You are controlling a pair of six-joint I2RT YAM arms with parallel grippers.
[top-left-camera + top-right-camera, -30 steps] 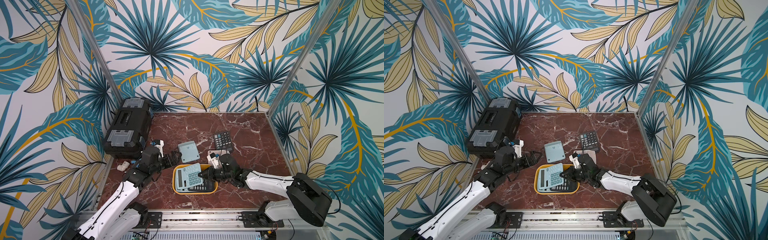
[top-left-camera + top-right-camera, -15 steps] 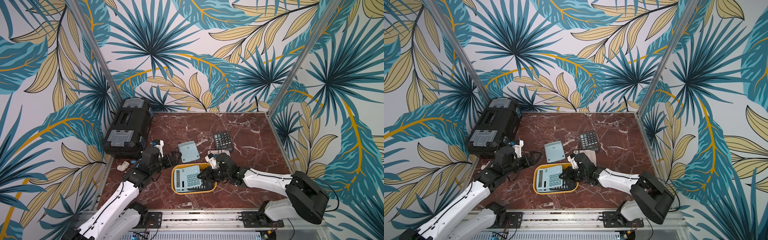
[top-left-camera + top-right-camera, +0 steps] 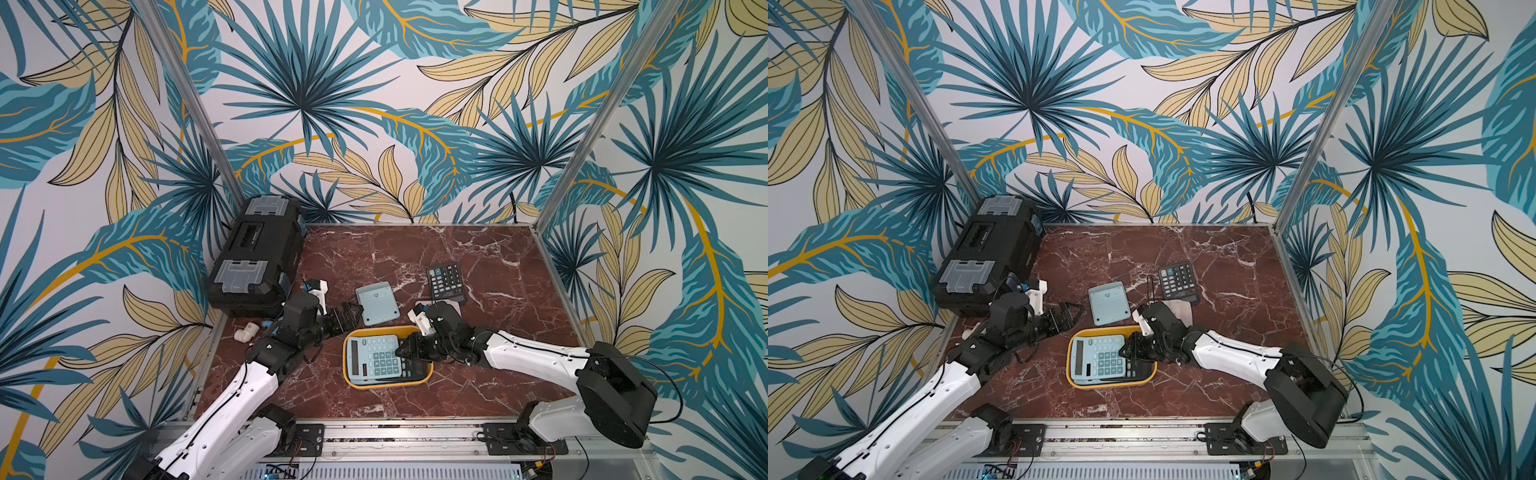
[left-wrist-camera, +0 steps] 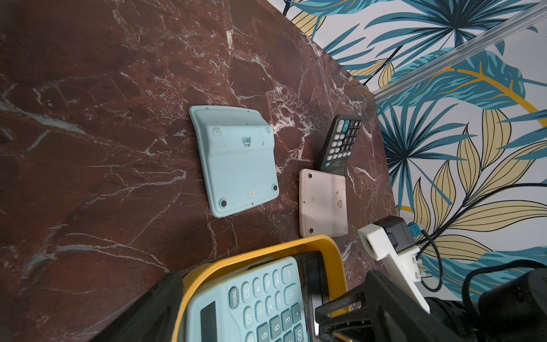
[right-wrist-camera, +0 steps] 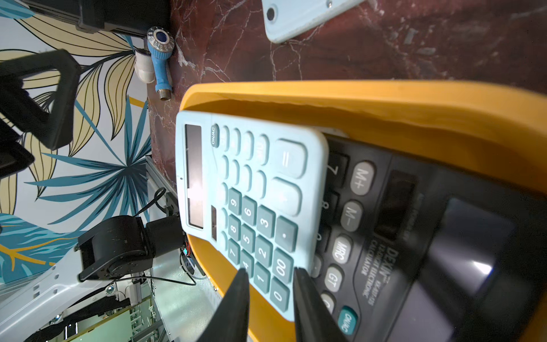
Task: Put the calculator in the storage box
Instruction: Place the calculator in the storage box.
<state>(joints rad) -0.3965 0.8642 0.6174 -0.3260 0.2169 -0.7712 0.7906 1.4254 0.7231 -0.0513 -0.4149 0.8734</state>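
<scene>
The yellow storage box [image 3: 388, 385] [image 3: 1109, 385] lies near the table's front middle. A light blue calculator [image 3: 373, 360] [image 5: 245, 192] rests face up in it, partly on top of a black calculator [image 5: 384, 237] that also lies in the box. My right gripper [image 3: 406, 353] [image 5: 270, 275] hovers low over the blue calculator's corner keys. Its jaws stand a little apart and hold nothing. My left gripper [image 3: 348, 318] [image 3: 1065, 316] is wide open and empty, just beyond the box's far left corner.
A face-down light blue calculator [image 3: 377, 302] lies just behind the box. A black calculator [image 3: 445, 280] and a face-down pale one [image 4: 322, 204] lie further back right. A big black toolbox [image 3: 257, 257] stands at the left wall. A white and blue pipe fitting [image 3: 249, 332] lies beside it.
The right gripper brought the tilted light blue calculator down flat into the box, then its jaws parted and let it go. The left arm has not moved.
</scene>
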